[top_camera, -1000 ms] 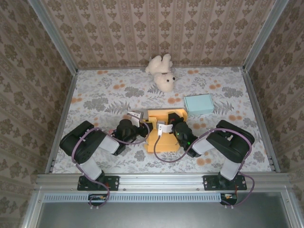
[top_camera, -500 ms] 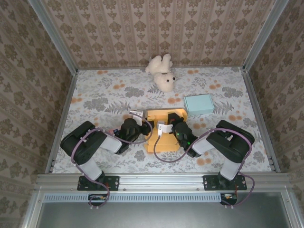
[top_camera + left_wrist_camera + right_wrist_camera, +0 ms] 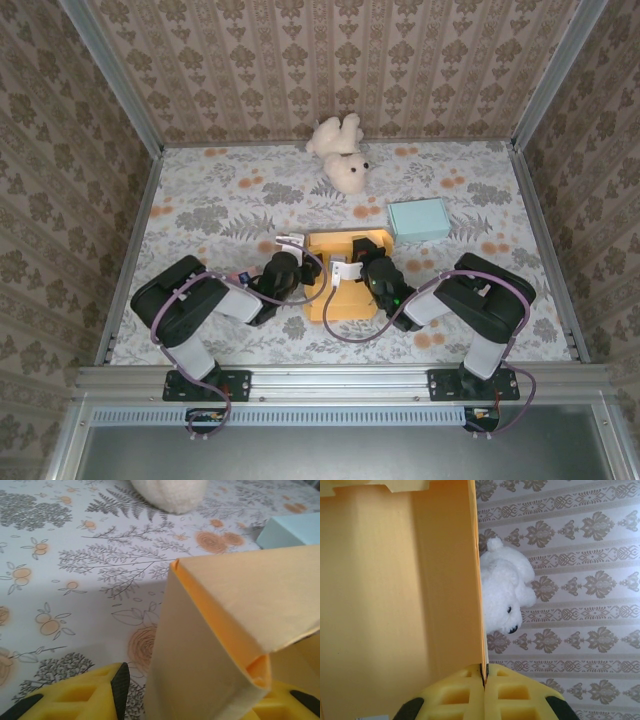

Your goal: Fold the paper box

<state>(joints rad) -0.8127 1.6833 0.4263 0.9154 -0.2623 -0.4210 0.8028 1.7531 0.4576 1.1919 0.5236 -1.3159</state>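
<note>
An orange box (image 3: 340, 300) sits near the front middle of a floral table (image 3: 220, 210), between the two arms, with its sides partly raised. The right gripper (image 3: 484, 677) reaches in from the box's right side. It is closed tight on the thin edge of one upright side, the paper pinched between its yellow pads (image 3: 515, 695). The left gripper (image 3: 200, 697) meets the box's left side with its jaws partway apart, straddling a folded corner. A sliver of table shows between the pad on the left of the wrist view and the paper, so this gripper has hold of nothing. Whether the other pad touches the paper or merely lies beside it cannot be told. A white bear (image 3: 340, 152) lies at the far edge of the table, well apart from the box. A blue box (image 3: 418, 218) rests just beyond the orange one's far right corner. Patterned wallpaper (image 3: 330, 60) encloses the table on three sides.
</note>
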